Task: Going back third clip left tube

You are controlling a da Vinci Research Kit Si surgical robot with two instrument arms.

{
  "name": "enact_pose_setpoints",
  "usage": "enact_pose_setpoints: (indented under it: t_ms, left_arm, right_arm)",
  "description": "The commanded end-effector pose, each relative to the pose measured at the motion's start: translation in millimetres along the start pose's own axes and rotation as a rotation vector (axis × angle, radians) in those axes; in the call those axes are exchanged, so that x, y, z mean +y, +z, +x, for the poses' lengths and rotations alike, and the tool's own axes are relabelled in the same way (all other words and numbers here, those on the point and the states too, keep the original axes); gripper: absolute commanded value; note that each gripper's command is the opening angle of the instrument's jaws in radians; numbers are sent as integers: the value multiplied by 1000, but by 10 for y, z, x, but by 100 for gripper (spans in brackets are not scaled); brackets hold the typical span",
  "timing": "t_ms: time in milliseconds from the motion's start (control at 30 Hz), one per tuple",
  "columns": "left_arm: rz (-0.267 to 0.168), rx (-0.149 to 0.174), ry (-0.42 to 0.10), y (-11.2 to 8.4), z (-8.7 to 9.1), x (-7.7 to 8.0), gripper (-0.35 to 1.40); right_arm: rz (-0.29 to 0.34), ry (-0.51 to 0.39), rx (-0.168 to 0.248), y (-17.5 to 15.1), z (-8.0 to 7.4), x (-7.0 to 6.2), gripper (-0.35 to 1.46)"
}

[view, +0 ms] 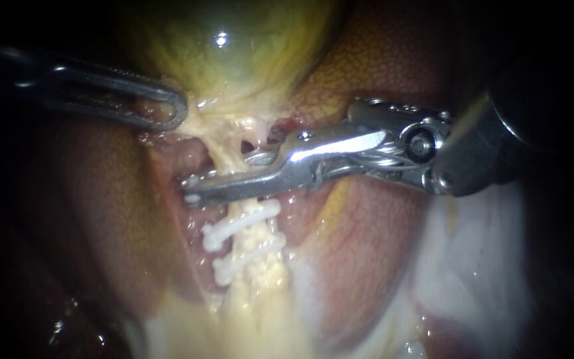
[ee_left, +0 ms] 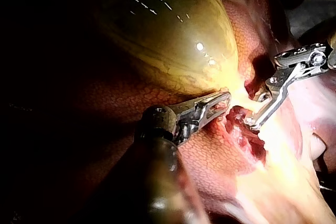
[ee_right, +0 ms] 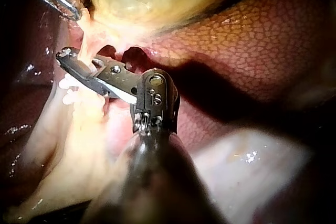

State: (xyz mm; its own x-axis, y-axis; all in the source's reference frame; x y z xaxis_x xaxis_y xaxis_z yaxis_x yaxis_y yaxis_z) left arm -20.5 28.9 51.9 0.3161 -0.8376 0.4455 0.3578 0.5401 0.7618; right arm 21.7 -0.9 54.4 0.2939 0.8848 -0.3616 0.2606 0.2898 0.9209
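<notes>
The yellow-green gallbladder (view: 234, 46) narrows into a pale tube (view: 230, 159) that runs down the middle. My right instrument (view: 191, 189) lies across this tube, its long jaws open by a narrow gap with the tube between them. Just below the jaws, two white clips (view: 237, 226) (view: 247, 259) sit across the tube. Whether a third clip sits under the jaws is hidden. My left instrument (view: 171, 113) is shut on the tissue at the gallbladder's neck, beside the tube's upper end. In the right wrist view the right instrument (ee_right: 64, 53) crosses the tube above the clips (ee_right: 68, 85).
Reddish-brown liver (view: 373, 233) surrounds the tube on both sides. Small dark openings (view: 275, 135) show in the tissue just above the right jaws. Pale whitish tissue (view: 473, 266) lies at lower right. The right instrument's wrist (view: 420, 143) fills the right middle.
</notes>
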Motion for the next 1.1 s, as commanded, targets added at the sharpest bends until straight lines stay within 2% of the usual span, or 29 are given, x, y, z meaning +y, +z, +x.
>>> enact_pose_setpoints:
  t_ms: [33,100,167,233,300,433,467,533,667,733,900,967,1100]
  left_arm:
    - [0,0,-1,0,0,0,-35]
    - [0,0,-1,0,0,0,-35]
    - [0,0,-1,-1,0,-1,-35]
    - [1,0,-1,-1,0,-1,-35]
    - [1,0,-1,-1,1,0,-35]
    - [1,0,-1,-2,1,0,-35]
    - [1,0,-1,-2,1,0,-35]
    - [1,0,-1,-2,1,-1,-35]
    - [1,0,-1,-2,1,-1,-35]
    - [1,0,-1,-2,1,-1,-35]
    - [2,1,-1,-3,1,-1,-35]
    - [2,1,0,-3,2,0,-35]
    - [2,1,0,-4,2,0,-35]
  right_arm:
    - [1,0,0,0,0,0,-35]
    - [1,0,-1,1,0,-1,-30]
    - [2,-1,-2,3,-1,-2,3]
    - [3,-2,-3,7,-3,-4,24]
    - [-3,-2,1,12,-3,-4,34]
    - [-63,-33,42,19,-2,-4,43]
    - [-104,-81,65,19,-4,-3,43]
    - [-145,-128,85,18,-6,-3,44]
    - [-238,-277,113,12,-8,-4,46]
    - [-277,-337,101,9,-10,-6,46]
    - [-407,-462,-36,0,-15,-12,48]
    - [-438,-494,-63,-4,-17,-14,49]
    - [-481,-567,-81,-15,-24,-21,50]
